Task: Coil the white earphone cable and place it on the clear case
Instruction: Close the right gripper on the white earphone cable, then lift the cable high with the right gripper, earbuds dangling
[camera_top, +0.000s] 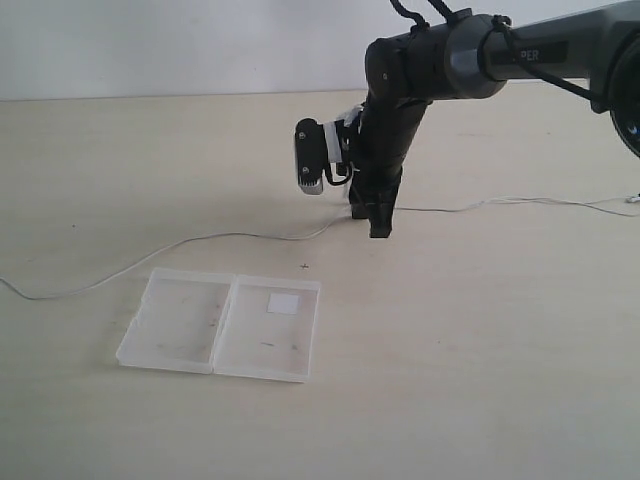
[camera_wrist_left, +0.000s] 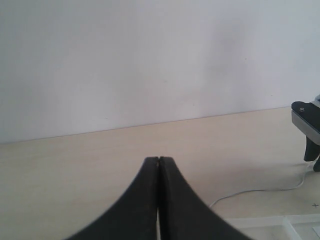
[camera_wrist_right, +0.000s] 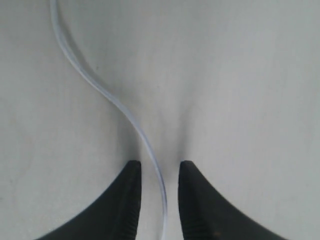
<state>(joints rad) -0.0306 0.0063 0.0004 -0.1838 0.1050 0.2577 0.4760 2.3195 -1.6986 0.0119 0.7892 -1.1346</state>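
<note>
Since the white earphone cable (camera_wrist_right: 127, 117) lies uncoiled on the worktop (camera_top: 450, 350), your right hand (camera_wrist_right: 160, 167) straddles it, narrowly open, gripping nothing yet; left hand (camera_wrist_left: 159, 161) closed, empty.

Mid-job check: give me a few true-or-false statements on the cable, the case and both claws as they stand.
1. The cable is already coiled. False: it lies strung out across the table.
2. The right claw straddles the cable with its jaws apart. True.
3. The left claw is open. False: its jaws are pressed together, holding nothing.
4. The case lies open and flat, with the cable not touching it. True.
</note>
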